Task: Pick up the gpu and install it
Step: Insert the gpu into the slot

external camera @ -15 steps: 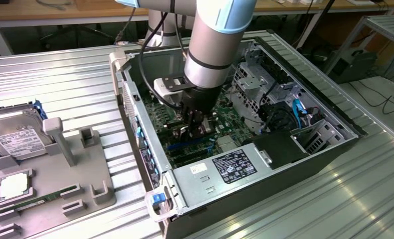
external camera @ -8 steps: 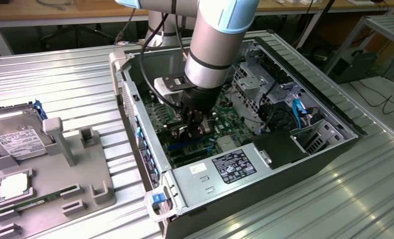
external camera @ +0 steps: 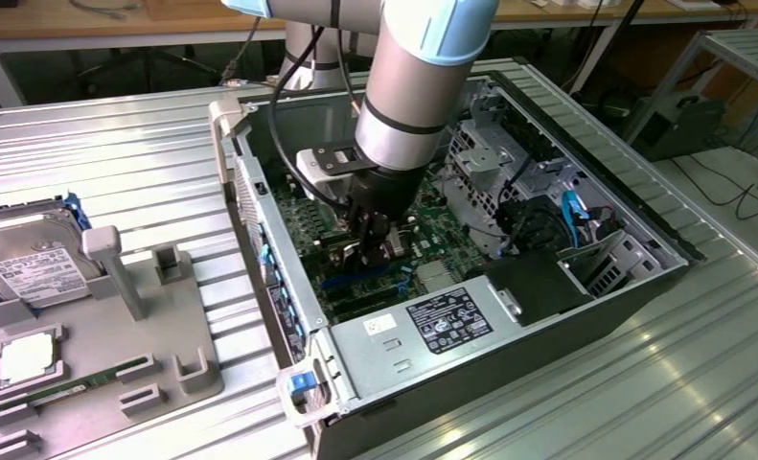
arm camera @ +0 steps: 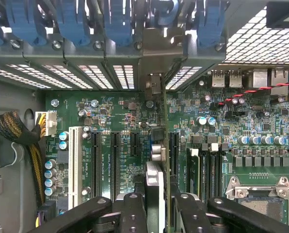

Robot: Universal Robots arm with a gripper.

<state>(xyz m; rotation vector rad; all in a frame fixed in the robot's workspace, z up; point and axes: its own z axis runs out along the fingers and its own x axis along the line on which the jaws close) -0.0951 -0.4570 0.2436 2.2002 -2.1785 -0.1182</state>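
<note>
Black robot hand (external camera: 374, 247) deep inside the open dark computer case (external camera: 608, 161), pinching the thin dark gpu card (arm camera: 156, 187) between its fingers, card standing on edge, just over the green motherboard (arm camera: 115, 126) slots.

Ribbed, shiny sheet metal forms the table (external camera: 123, 153). The computer case (external camera: 353, 369) is dull grey metal, its motherboard (arm camera: 120, 111) glossy green. The gpu (arm camera: 155, 179) carries a silvery metal bracket; the gripper (arm camera: 159, 204) looks matt black. The tray (external camera: 161, 326) is matt grey plastic.
</note>
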